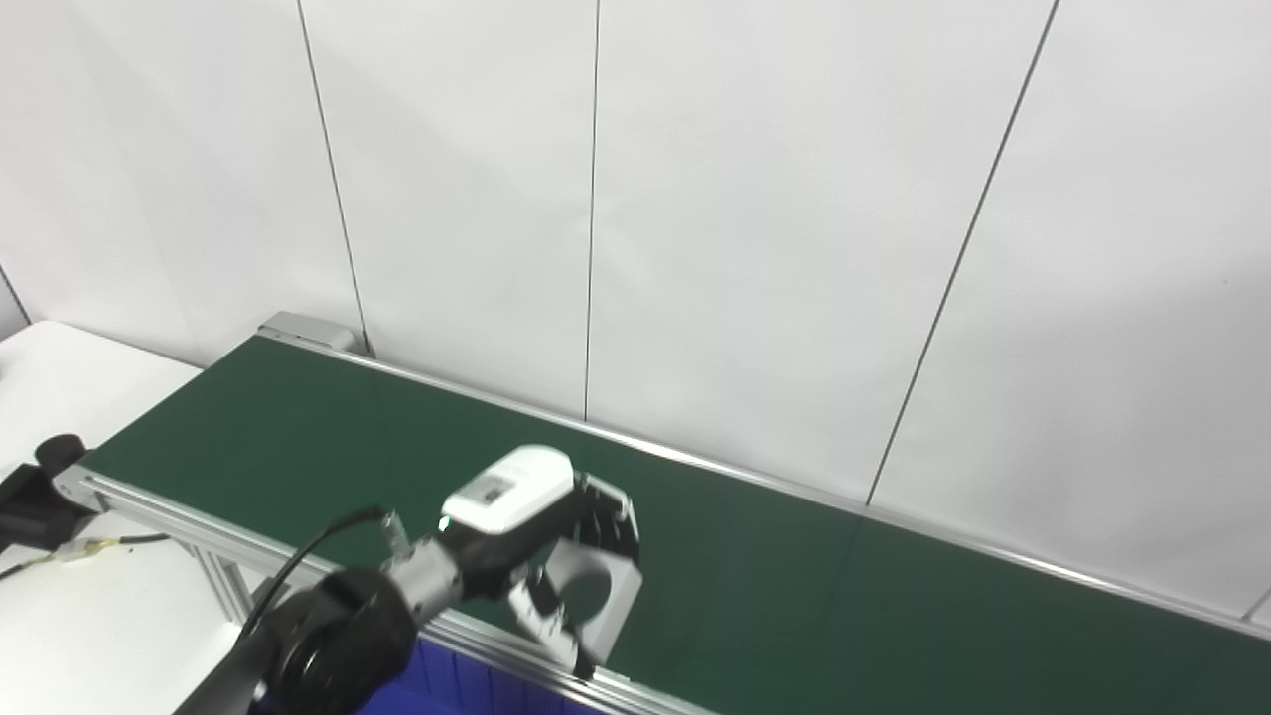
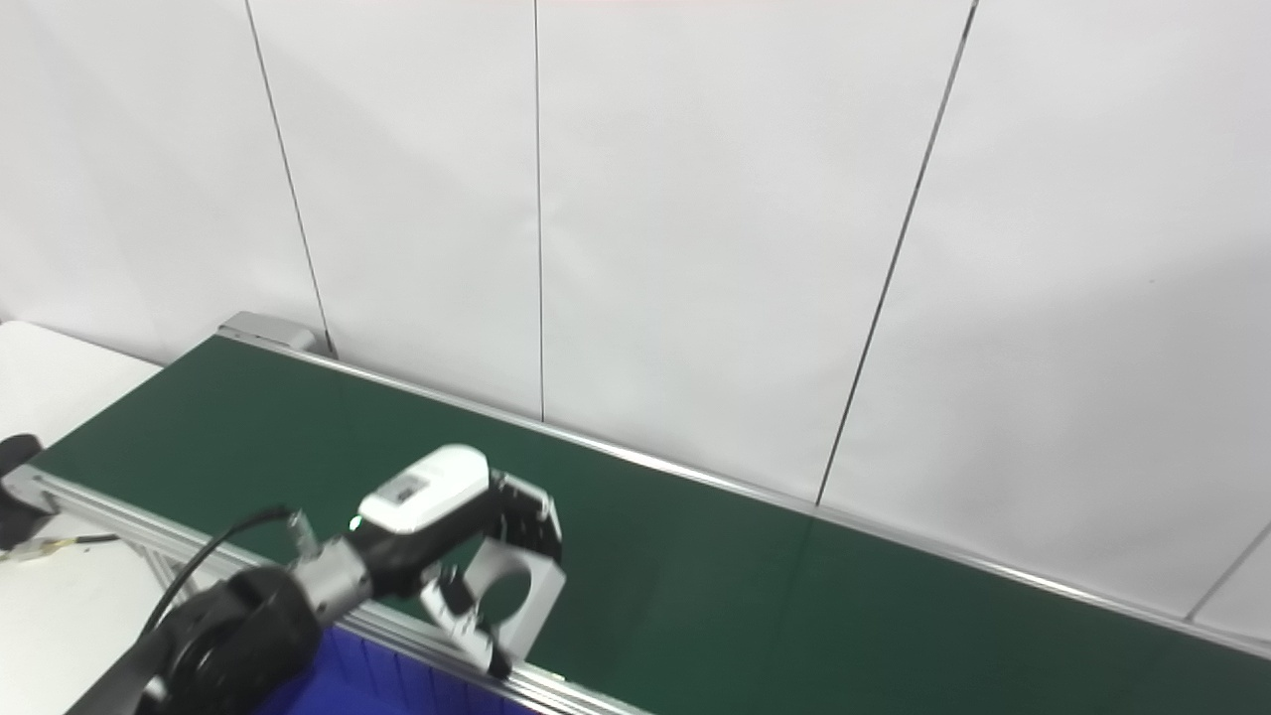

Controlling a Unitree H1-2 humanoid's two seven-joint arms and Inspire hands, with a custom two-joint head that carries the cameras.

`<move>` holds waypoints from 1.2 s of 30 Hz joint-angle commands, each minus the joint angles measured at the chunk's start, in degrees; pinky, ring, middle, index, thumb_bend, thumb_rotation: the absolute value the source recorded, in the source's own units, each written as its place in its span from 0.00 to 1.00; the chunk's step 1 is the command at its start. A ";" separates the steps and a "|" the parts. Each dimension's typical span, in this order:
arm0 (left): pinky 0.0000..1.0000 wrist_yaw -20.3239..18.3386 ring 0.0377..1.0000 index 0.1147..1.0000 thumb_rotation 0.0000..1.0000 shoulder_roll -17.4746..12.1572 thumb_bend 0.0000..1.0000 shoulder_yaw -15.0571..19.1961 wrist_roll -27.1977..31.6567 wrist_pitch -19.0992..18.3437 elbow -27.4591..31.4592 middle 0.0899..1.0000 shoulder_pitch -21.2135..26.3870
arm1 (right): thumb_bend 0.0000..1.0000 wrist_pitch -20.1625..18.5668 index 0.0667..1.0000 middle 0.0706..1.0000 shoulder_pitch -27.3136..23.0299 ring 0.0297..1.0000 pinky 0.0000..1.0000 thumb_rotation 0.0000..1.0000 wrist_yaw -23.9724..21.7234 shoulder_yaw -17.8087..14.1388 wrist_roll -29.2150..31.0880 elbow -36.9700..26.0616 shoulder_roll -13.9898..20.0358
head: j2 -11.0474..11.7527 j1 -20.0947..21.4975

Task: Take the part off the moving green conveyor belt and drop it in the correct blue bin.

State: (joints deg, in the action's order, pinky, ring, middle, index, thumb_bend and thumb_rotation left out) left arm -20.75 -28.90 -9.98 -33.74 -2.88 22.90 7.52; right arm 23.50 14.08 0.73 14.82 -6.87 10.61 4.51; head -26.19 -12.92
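My left hand (image 1: 541, 541) reaches in from the lower left and hovers over the near edge of the green conveyor belt (image 1: 794, 586). Its fingers are closed around a grey metal part (image 1: 596, 586) with a round hole through it; the same part (image 2: 516, 586) shows in the right eye view, held just above the belt's near rail. A blue bin (image 1: 467, 685) lies below the rail, under the wrist, with only its top edge showing. My right hand is out of sight in both views.
The belt runs diagonally from upper left to lower right, with aluminium rails (image 1: 695, 462) on both sides. White wall panels stand behind it. A white table (image 1: 70, 377) with a black object (image 1: 35, 492) and cables sits at the left.
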 commanded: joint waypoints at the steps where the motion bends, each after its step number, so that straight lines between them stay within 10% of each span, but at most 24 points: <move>1: 0.34 0.15 0.36 0.46 0.00 0.49 0.50 0.40 -1.23 -0.62 2.85 0.39 -0.27 | 0.65 3.38 0.91 0.80 0.06 0.71 0.61 0.49 -0.17 -0.33 0.56 -2.32 0.04 | -0.44 0.16; 36: 0.40 -4.59 0.38 0.46 0.00 7.44 0.50 -6.05 -5.22 0.11 5.82 0.41 -15.16 | 0.60 -3.24 0.87 0.76 2.41 0.68 0.60 0.49 -1.80 -4.47 -0.05 -14.66 0.48 | -18.48 -0.26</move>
State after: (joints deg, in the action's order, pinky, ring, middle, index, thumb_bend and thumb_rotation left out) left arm -26.86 -21.66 -16.14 -38.46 -3.59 28.04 -7.91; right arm 20.86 16.69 -0.63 10.76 -7.35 -2.05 4.95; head -44.64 -13.18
